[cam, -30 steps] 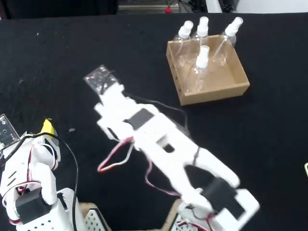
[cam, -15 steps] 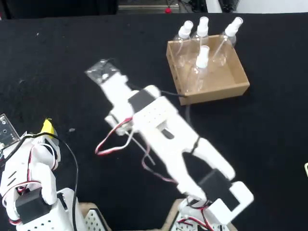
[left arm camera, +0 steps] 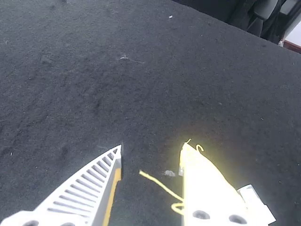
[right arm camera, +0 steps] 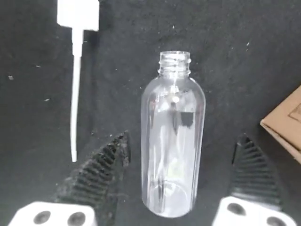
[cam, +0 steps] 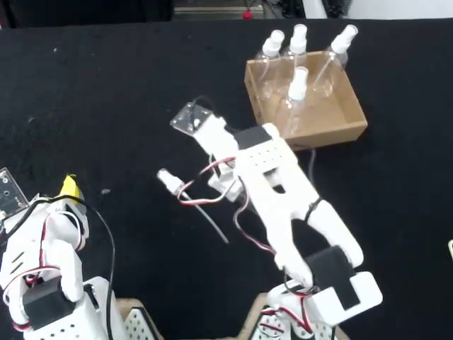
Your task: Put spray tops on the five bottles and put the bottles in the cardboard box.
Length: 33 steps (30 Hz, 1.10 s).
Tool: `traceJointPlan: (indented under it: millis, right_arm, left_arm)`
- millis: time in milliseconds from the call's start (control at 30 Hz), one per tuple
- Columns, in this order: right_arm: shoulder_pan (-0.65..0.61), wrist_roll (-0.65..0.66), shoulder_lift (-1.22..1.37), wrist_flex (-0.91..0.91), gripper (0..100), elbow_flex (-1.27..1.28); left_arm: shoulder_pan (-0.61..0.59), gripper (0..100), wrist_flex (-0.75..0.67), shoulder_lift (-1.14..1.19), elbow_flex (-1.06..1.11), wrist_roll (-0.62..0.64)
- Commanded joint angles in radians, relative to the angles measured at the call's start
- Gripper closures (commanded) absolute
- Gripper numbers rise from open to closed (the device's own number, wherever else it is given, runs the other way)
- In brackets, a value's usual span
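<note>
Four bottles [cam: 291, 99] with spray tops [cam: 298, 83] sit in the cardboard box [cam: 340, 126] at the far right. We see the fifth bottle [right arm camera: 172, 141], uncapped, lying on the table [cam: 106, 85] between the wide-spread fingers of the right gripper [right arm camera: 182, 140], not gripped. A loose spray top [right arm camera: 77, 14] lies beside it. At near left, the left gripper [left arm camera: 151, 147] is parted and empty.

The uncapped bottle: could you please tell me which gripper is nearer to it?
Right. The right gripper has its open fingers either side of the bottle; the left gripper is far off, over bare table.
</note>
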Motion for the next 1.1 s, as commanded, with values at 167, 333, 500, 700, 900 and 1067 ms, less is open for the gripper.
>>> traceJointPlan:
  millis: [167,333,500,700,900,1067]
  right_arm:
    - [0.018,0.003,-0.054,-0.058,64.8,0.030]
    - [0.017,-0.081,0.012,-0.123,61.8,0.041]
    - [0.017,-0.187,0.102,-0.204,64.2,0.035]
    - [0.037,-0.193,0.133,-0.229,75.8,0.035]
    - [0.078,-0.195,0.076,-0.224,83.0,0.041]
    - [0.176,-0.195,-0.168,-0.034,82.5,0.042]
  left_arm:
    - [-0.010,80,0.006,-0.005,-0.036,-0.002]
    - [-0.010,80,0.006,-0.005,-0.036,-0.002]
    - [-0.005,80,0.005,-0.005,-0.036,-0.002]
    - [-0.002,80,0.002,-0.005,-0.036,0.002]
    - [-0.001,80,0.002,-0.005,-0.035,0.000]
    - [0.001,80,-0.046,0.006,-0.007,-0.002]
